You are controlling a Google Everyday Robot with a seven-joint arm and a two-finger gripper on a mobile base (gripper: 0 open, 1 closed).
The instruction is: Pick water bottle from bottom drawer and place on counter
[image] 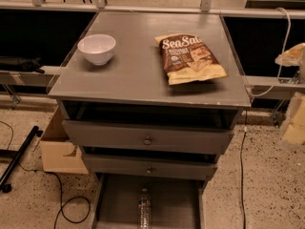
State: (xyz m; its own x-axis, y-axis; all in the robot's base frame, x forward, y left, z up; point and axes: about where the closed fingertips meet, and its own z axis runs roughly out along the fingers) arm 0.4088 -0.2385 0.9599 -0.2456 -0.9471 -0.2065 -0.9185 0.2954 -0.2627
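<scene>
The water bottle (144, 209), clear with a white cap, lies lengthwise on the floor of the open bottom drawer (174, 204), cap pointing toward the cabinet. The counter (138, 75) is the grey top slab above two knobbed drawer fronts. My gripper (293, 125) shows as cream-coloured parts at the right edge of the view, beside the cabinet above the height of the counter top. It is well to the right of the bottle and above it, and touches nothing.
A white bowl (96, 48) stands at the counter's left and a brown snack bag (190, 58) lies at its right. A cardboard box (57, 149) sits on the floor left of the cabinet, with cables (71, 209) and a black pole (19, 156).
</scene>
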